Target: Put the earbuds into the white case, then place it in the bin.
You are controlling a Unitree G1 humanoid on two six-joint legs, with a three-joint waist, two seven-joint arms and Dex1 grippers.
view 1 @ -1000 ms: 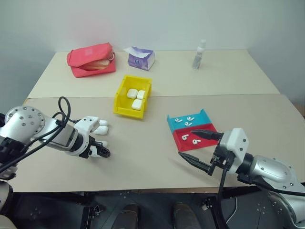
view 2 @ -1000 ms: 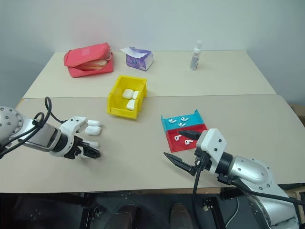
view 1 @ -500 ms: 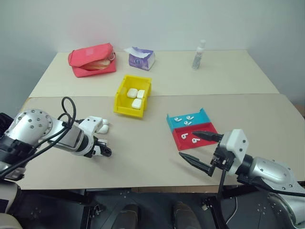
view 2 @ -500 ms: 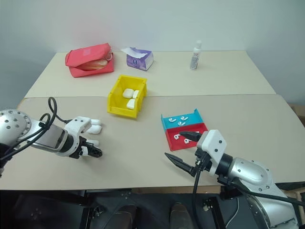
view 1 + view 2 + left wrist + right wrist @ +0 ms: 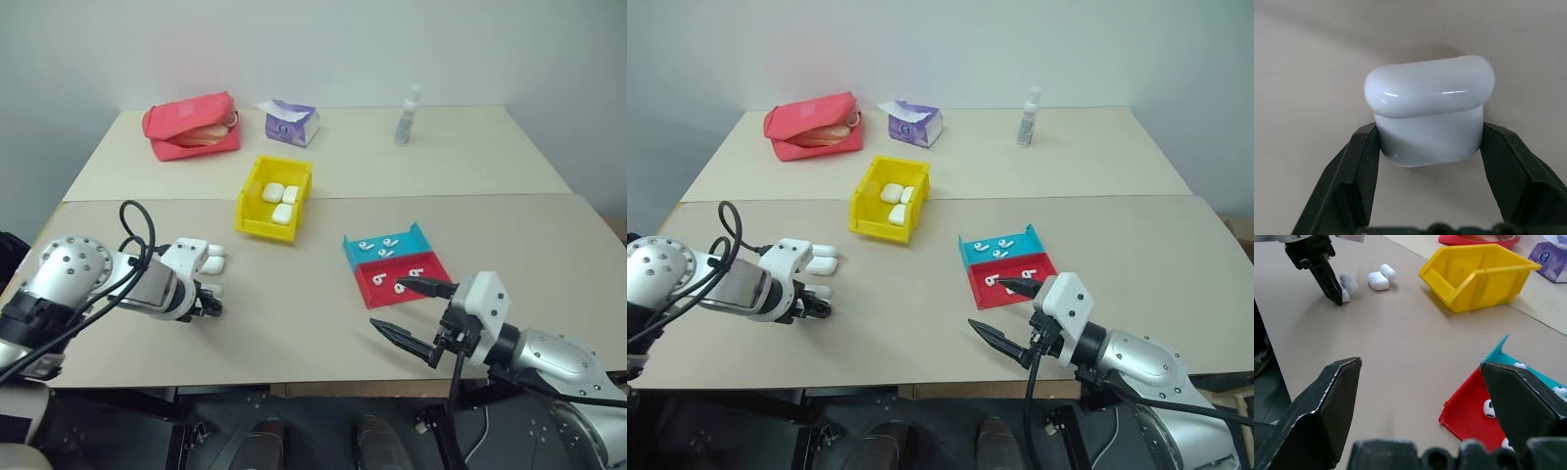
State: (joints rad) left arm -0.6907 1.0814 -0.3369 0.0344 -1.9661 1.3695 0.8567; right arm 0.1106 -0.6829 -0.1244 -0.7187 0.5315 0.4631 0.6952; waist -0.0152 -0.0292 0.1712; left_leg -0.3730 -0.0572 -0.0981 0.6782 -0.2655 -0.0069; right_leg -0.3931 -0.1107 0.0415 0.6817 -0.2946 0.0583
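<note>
On the beige table (image 5: 294, 323) the head view shows the left gripper (image 5: 210, 305) low near the front-left edge, its wrist view shows it pinching a white case (image 5: 1430, 115), and the right gripper (image 5: 1420, 396) hangs spread beside the earbuds (image 5: 1489, 408), so lifting the case to the yellow bin comes next.

Plain pale wall (image 5: 323, 44) is seen behind the work area, unmarked, greyish-white. Two beige tables are set end to end: the far table (image 5: 470, 147) is pushed against the wall, the near table (image 5: 294, 323) is butted against its front edge, and a thin dark seam (image 5: 470, 195) is seen where they meet. Both tops are matte and evenly lit; only soft, short shadows are cast, so diffuse overhead light is indicated. Dark floor (image 5: 313, 431) is seen below the near table's front edge, with black frame parts (image 5: 191, 429) partly visible there; details are too dim to be made out.
</note>
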